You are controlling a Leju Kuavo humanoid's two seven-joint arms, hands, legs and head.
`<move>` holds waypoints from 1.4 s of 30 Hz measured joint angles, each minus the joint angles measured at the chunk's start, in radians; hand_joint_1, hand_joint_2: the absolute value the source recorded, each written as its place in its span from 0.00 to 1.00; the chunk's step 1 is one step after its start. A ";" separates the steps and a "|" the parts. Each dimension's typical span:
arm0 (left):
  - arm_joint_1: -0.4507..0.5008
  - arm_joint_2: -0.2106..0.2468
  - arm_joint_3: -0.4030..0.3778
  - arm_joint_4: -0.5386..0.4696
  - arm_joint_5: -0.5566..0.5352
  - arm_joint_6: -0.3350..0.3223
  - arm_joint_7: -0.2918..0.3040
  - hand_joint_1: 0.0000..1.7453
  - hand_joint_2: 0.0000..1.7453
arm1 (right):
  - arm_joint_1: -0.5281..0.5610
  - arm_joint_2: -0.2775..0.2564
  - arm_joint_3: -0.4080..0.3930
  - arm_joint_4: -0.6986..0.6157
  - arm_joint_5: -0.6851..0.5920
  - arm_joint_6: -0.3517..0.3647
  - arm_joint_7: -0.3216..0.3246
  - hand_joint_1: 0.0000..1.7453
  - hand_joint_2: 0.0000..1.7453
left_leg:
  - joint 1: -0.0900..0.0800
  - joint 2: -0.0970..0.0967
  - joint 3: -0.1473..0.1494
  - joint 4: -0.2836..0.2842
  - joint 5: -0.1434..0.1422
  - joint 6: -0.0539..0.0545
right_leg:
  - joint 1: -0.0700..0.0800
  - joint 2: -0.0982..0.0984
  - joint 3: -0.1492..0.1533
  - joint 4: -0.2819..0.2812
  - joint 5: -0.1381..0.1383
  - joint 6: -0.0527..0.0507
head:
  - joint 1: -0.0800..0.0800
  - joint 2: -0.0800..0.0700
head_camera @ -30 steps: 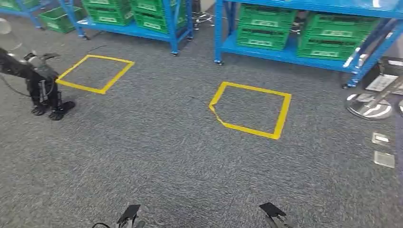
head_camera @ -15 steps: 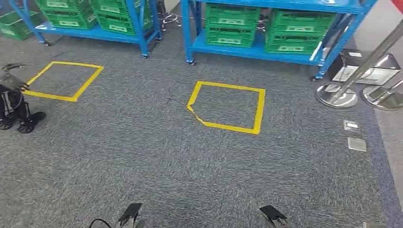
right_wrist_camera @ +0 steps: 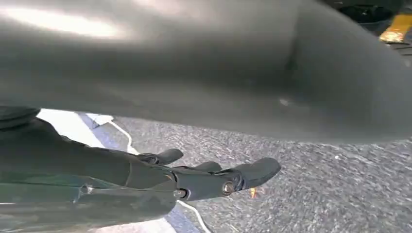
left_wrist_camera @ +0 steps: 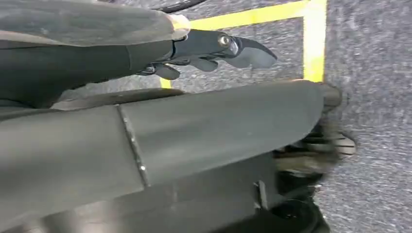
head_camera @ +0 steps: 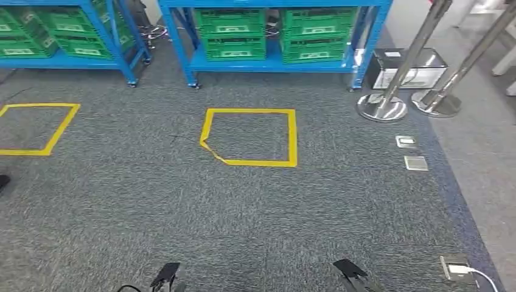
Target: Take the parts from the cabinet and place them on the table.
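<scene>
**Head view: humanoid crosses carpet toward parts shelving, hands empty**

Head view shows grey carpet with a yellow taped square (head_camera: 251, 137) at centre and a second taped square (head_camera: 33, 128) at the left edge. Beyond them stand blue shelving units (head_camera: 274, 61) stacked with green crates (head_camera: 230, 31), presumably holding the parts; no part itself can be made out. Two chrome stanchion bases (head_camera: 382, 108) sit at the carpet's right edge, near floor outlet plates (head_camera: 415, 162) and a white cable (head_camera: 481, 277). The left hand (left_wrist_camera: 214, 51) hangs beside the body, fingers loosely apart, holding nothing; the right hand (right_wrist_camera: 209, 177) likewise. The risk ahead appears to be footing: a drift rightward could catch the cable or clip a stanchion, and stopping off the taped square could leave the crates beyond reach.
</scene>
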 joint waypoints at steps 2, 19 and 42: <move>-0.003 0.002 0.000 0.000 0.000 -0.001 -0.002 0.00 0.00 | 0.000 0.000 0.000 0.000 0.008 0.005 0.000 0.00 0.00 | -0.003 -0.008 0.016 -0.051 0.002 0.006 | 0.005 0.006 -0.005 0.004 -0.003 0.009 | 0.000 0.000; -0.001 0.000 0.000 0.000 -0.003 -0.008 0.023 0.00 0.00 | 0.001 0.002 0.002 0.000 0.022 0.021 0.008 0.00 0.00 | -0.012 -0.005 0.044 -0.103 -0.012 0.047 | -0.003 0.000 0.010 0.008 0.031 0.055 | 0.021 0.000; 0.005 -0.003 -0.002 0.000 -0.004 -0.008 0.032 0.00 0.00 | 0.005 0.006 0.021 0.000 0.022 0.016 0.005 0.00 0.00 | 0.014 0.014 -0.167 0.221 -0.222 -0.022 | -0.019 -0.029 0.119 -0.020 -0.097 0.018 | -0.008 0.000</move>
